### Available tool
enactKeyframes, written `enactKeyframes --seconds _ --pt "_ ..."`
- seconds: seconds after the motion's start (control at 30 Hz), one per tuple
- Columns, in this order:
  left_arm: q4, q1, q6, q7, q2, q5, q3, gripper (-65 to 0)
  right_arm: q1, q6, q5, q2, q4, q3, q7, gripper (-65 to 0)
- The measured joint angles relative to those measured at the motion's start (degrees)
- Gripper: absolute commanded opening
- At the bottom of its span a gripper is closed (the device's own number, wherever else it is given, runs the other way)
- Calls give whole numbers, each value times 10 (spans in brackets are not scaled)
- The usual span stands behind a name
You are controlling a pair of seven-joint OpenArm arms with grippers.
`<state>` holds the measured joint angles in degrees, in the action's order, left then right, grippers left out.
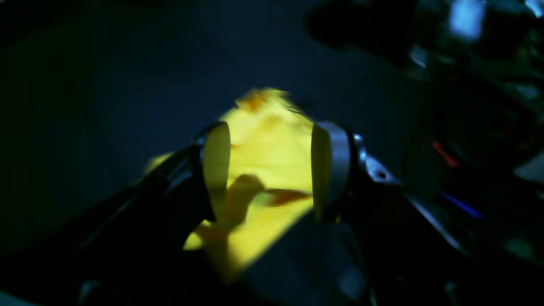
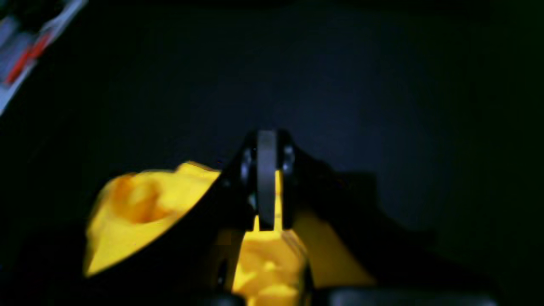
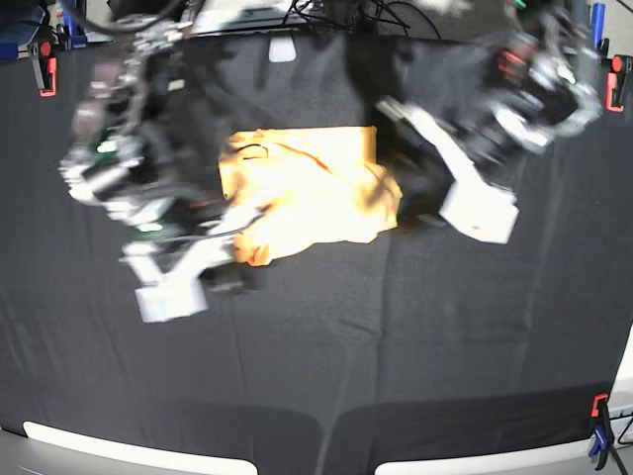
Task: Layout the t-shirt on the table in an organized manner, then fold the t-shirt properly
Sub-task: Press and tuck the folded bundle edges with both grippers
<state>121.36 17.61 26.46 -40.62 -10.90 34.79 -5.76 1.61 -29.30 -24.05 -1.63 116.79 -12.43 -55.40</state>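
The yellow-orange t-shirt [image 3: 307, 193] lies crumpled in a rough rectangle on the black table [image 3: 396, 346], a little behind its middle. In the base view both arms are blurred. My right gripper [image 3: 240, 262] is at the shirt's near left corner. In the right wrist view that gripper [image 2: 270, 178] is shut, with nothing between its fingers, high above the t-shirt [image 2: 136, 208]. My left gripper [image 3: 401, 203] is at the shirt's right edge. Its jaws [image 1: 272, 165] stand partly open with the t-shirt [image 1: 267, 140] well below them, untouched by either pad as far as I can tell.
Red-and-black clamps hold the cloth at the far left corner [image 3: 44, 61], far right corner [image 3: 618, 74] and near right corner [image 3: 598, 416]. Cables and gear lie beyond the far edge [image 3: 336, 12]. A small white tag [image 3: 283, 47] sits near that edge.
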Motion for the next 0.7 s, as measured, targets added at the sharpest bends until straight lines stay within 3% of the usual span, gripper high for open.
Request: enactKeyframes --seconds 0.13,0.27,0.4,0.5,0.57,0.7 --pt "-13 -3 -9 23 31 -57 -60 -375 0 2 0 -24 -27 -21 1 -650" --pt "-34 -3 -67 10 59 -149 -101 -375 1 2 -2 -40 -62 -20 -1 -650" --pt "-84 1 -83 -43 33 -214 -92 -375 1 2 -5 -59 -68 -21 0 -650" --pt "-121 12 -90 1 5 -210 -92 -375 0 2 -16 -58 -68 -21 5 -650" --pt "-147 13 -127 17 0 -214 -93 -375 0 2 -44 -58 -68 -18 5 -650" --pt "-169 15 -144 10 -5 -258 -92 -375 -5 -2 -25 -62 -83 19 35 -650"
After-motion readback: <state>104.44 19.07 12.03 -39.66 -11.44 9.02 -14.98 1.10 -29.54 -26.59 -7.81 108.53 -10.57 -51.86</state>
